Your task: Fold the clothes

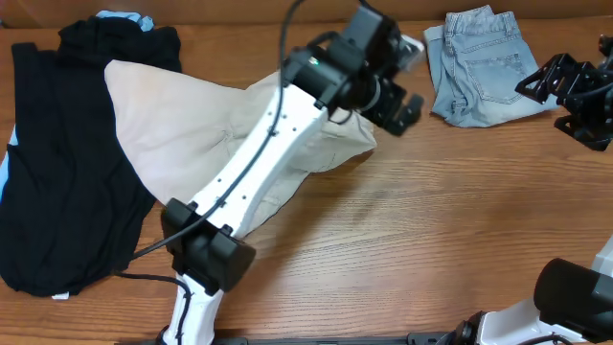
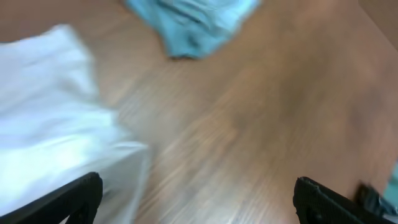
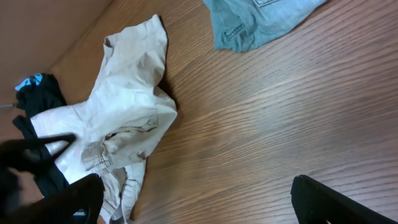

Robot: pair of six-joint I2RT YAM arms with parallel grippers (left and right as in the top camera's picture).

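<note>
The cream shorts (image 1: 182,129) lie rumpled toward the table's (image 1: 450,230) back-left, overlapping the black garment (image 1: 67,172) at the left edge, and the left arm (image 1: 251,161) stretches across them. The denim shorts (image 1: 479,62) sit near the back-right corner. The left gripper (image 1: 397,107), past the cream shorts' right end, and the right gripper (image 3: 198,196), by the right edge, are both spread and empty, with bare wood along the front and right.

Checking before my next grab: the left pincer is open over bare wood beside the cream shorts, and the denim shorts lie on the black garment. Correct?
Not quite. The denim shorts lie on bare table, far from the black garment, per the overhead view. The rest holds.
</note>
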